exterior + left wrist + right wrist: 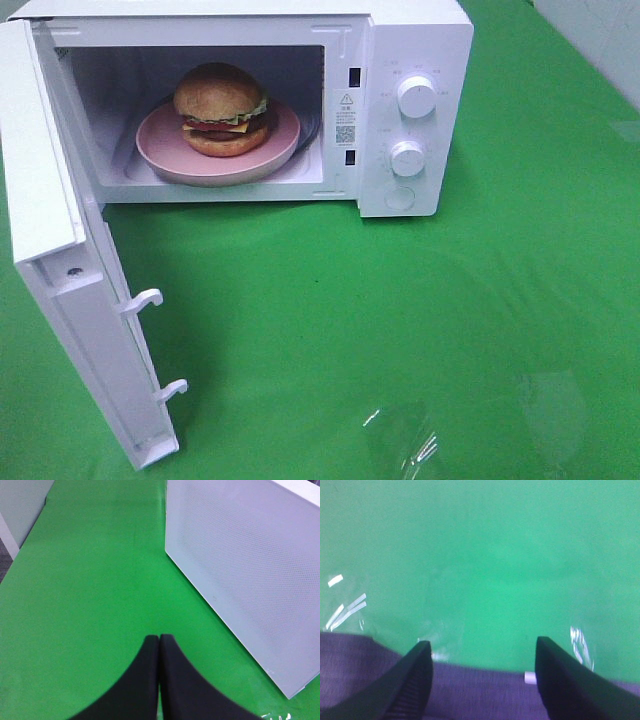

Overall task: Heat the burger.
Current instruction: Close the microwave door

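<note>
The burger (222, 108) sits inside the microwave (420, 40), in the middle of a pink plate (160, 145), and it is smaller than the plate. It is round, with a golden-brown bun on top and on the bottom, and a dark patty, yellow cheese, a bit of red and some green lettuce poking out between. The door (95, 330) is wide open. It hangs from the left side of the box and sticks out toward the front of the table, over the green cloth (400, 300). So I think the next job is to swing the door shut, and what matters is which claw is on its outer side. The left gripper (159, 645) has its two black fingers pressed together with nothing between them, and it is high over the cloth, near a white dotted panel (I think this is the outside of the door). The right gripper (482, 646) has its fingers apart and holds nothing; it looks down at bare cloth near the table edge, with no door in its view. The left arm seems nearer, and a push would go across toward the right. The two knobs (416, 96) would come after that.
</note>
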Controlling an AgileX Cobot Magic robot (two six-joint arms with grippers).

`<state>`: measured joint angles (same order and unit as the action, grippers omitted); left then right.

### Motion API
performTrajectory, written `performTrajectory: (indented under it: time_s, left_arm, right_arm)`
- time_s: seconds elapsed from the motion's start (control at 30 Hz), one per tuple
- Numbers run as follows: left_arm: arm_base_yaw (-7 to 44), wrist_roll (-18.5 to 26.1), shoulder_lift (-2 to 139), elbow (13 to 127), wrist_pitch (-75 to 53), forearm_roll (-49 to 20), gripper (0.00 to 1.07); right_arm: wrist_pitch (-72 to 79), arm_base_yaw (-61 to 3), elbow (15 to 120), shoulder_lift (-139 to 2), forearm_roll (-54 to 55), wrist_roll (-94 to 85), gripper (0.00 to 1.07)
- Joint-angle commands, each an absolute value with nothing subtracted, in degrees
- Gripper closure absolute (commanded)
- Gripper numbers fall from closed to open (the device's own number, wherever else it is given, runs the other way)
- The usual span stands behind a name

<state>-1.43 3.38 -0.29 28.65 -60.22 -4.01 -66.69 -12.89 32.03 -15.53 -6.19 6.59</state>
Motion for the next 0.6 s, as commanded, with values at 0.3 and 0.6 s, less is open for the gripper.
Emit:
performTrajectory:
  time_s: [0.3, 0.6]
  left_arm:
    - [-1.2, 3.5, -1.5, 28.5, -59.5, -3.9, 1.06]
    - [-1.2, 3.5, -1.5, 28.5, -59.4, -4.1, 1.06]
  right_arm:
    - [-63.0, -12.5, 31.8, -0.6, -1.8, 0.7, 0.56]
    - [-57.5, -12.8, 28.8, 1.5, 3.6, -7.2, 0.56]
